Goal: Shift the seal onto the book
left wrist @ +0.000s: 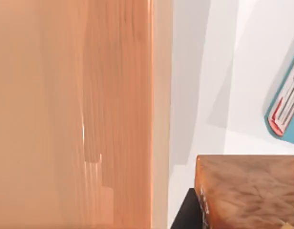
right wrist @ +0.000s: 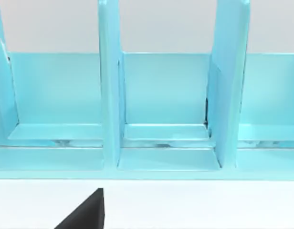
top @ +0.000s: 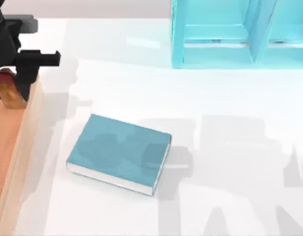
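The seal (top: 9, 91) sits at the far left of the table, a mottled orange-brown block hanging over the wooden board (top: 6, 147) that runs down that edge; the left gripper (top: 16, 86) is right on it, its black body coming in from the top-left corner — the block looks held at its upper end, though from above the fingers themselves are masked by the arm's own bulk. The left wrist view brings the seal (left wrist: 249, 191) up close: amber, crackled faces, with a black finger (left wrist: 187, 212) pressed against one side, so the claw appears clamped on the seal; the same view shows the board's (left wrist: 70, 114) pale rim meeting the white table (left wrist: 204, 71), and the red-marked corner of the book (left wrist: 285, 114) some way off.

The book (top: 119, 152) lies flat near the middle-left of the table, turned at a slant, teal cover up and white page edges along its near side; it is well apart from the seal, with bare white tabletop (top: 215, 98) between them and open room all round it.

At the far edge, right of centre, stands a light-blue shelf unit (top: 215, 34); the right wrist view faces its upright dividers (right wrist: 111, 95) and open bays — with a black finger tip (right wrist: 87, 212) low in that picture; whether the right claw is open or closed I cannot tell.
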Available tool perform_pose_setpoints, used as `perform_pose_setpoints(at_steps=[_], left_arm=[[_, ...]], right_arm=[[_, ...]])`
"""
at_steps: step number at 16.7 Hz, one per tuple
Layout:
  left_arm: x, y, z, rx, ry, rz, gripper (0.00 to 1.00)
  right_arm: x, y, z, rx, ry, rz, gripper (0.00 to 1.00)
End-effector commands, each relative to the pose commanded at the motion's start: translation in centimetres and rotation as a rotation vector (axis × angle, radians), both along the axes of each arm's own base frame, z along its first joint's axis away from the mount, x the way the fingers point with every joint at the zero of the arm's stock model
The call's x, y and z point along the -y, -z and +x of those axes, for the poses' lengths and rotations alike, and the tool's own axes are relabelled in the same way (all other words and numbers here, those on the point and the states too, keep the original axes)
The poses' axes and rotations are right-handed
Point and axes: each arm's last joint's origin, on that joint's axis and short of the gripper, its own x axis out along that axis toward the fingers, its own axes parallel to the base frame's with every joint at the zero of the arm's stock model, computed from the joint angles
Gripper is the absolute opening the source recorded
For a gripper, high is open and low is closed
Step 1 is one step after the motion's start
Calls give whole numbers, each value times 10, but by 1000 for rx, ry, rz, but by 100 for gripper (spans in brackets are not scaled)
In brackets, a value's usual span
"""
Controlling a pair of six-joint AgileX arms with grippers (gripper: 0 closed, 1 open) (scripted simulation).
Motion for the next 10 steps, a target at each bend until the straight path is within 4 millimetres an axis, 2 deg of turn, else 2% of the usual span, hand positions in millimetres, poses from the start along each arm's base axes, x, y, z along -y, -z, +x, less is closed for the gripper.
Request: perform_pose_setpoints(at_steps=[2,4,7,10], left_arm=[[5,4,2,-3,0,1,0],[22,16,6,-11,0,2,0],[62,36,7,-13,1,5,0],[108,53,0,7,2,-1,0]], right_arm=[[0,0,0,0,0,0,100],[0,0,0,0,0,0,100],[0,0,0,0,0,0,100],[0,0,0,0,0,0,100]])
